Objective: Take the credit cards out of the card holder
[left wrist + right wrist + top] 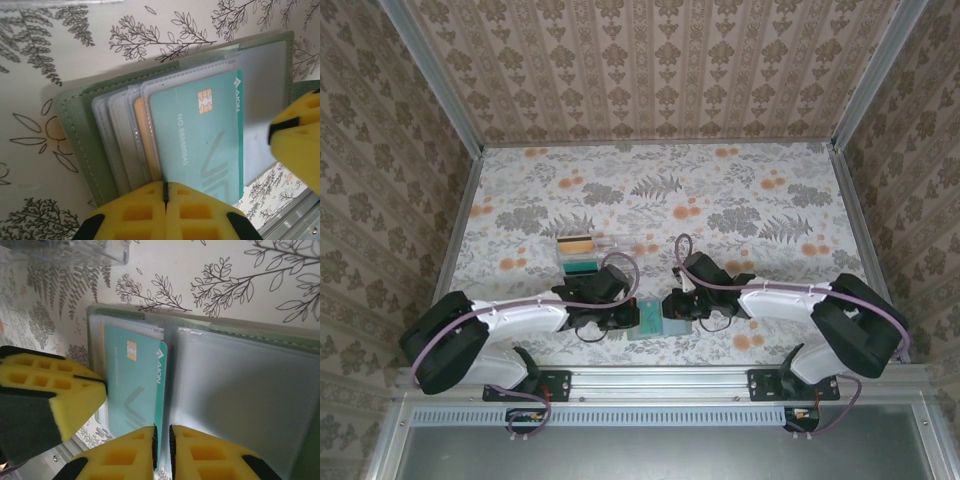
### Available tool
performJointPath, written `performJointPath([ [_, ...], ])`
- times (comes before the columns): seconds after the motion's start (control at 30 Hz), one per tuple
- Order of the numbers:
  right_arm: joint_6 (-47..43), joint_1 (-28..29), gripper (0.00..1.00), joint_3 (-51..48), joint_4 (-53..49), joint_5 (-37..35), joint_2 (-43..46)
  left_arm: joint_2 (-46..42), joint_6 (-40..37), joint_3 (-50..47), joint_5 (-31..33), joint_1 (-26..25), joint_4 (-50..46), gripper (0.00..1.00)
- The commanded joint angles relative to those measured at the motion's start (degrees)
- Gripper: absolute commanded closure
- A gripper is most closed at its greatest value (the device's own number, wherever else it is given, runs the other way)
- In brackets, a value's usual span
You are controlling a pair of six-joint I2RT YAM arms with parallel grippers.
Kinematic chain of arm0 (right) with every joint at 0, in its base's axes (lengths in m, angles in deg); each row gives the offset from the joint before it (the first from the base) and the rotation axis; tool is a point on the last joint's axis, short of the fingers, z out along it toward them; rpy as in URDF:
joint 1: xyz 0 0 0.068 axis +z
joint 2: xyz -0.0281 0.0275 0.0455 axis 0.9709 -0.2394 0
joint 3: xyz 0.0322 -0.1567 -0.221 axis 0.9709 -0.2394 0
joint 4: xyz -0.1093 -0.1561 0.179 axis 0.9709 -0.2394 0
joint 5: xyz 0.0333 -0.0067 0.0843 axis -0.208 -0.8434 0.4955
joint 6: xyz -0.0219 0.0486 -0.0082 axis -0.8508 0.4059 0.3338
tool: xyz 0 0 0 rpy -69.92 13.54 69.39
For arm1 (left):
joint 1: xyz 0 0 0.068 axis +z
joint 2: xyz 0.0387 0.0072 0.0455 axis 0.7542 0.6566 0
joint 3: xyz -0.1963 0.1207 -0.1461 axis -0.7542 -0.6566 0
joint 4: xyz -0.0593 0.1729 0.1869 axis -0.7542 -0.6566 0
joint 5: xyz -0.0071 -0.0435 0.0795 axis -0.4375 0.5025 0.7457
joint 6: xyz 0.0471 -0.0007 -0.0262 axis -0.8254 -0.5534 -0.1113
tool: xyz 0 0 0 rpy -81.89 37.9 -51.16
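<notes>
The pale sage-green card holder point(650, 322) lies open on the floral table between both grippers. In the left wrist view its green cover point(75, 125) frames several clear sleeves, and a teal-green credit card point(200, 135) with a gold chip sticks out of them. An orange card edge point(140, 135) shows in a sleeve beside it. My left gripper point(165, 192) point(632, 318) is shut on the near edge of the sleeves. My right gripper point(162, 440) point(672, 305) is part open at the edge of the teal card point(132, 385), next to the grey inner panel point(250, 405).
A clear plastic compartment tray point(590, 252) point(75, 250) stands just beyond the wallet, with an orange-striped and a dark green item inside. The aluminium rail point(650, 375) runs along the table's near edge close behind the grippers. Patterned walls enclose the table.
</notes>
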Motion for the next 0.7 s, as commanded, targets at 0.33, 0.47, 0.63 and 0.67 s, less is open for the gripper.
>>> performJointPath([
  [0.33, 1.6, 0.3, 0.81, 1.4, 5.2, 4.1, -4.8, 1.5, 0.6, 0.5, 0.0, -0.7, -2.1, 1.0],
  [0.47, 1.7, 0.4, 0.89, 1.2, 5.1, 4.1, -4.9, 1.5, 0.7, 0.5, 0.1, -0.8, -2.0, 1.0],
  [0.63, 0.7, 0.0, 1.0, 0.3, 2.4, 2.3, -3.1, 1.5, 0.9, 0.4, 0.6, -0.8, -3.4, 1.0],
  [0.67, 0.5, -0.3, 1.0, 0.0, 2.0, 2.0, -2.6, 1.5, 0.9, 0.4, 1.0, -0.8, -4.2, 1.0],
])
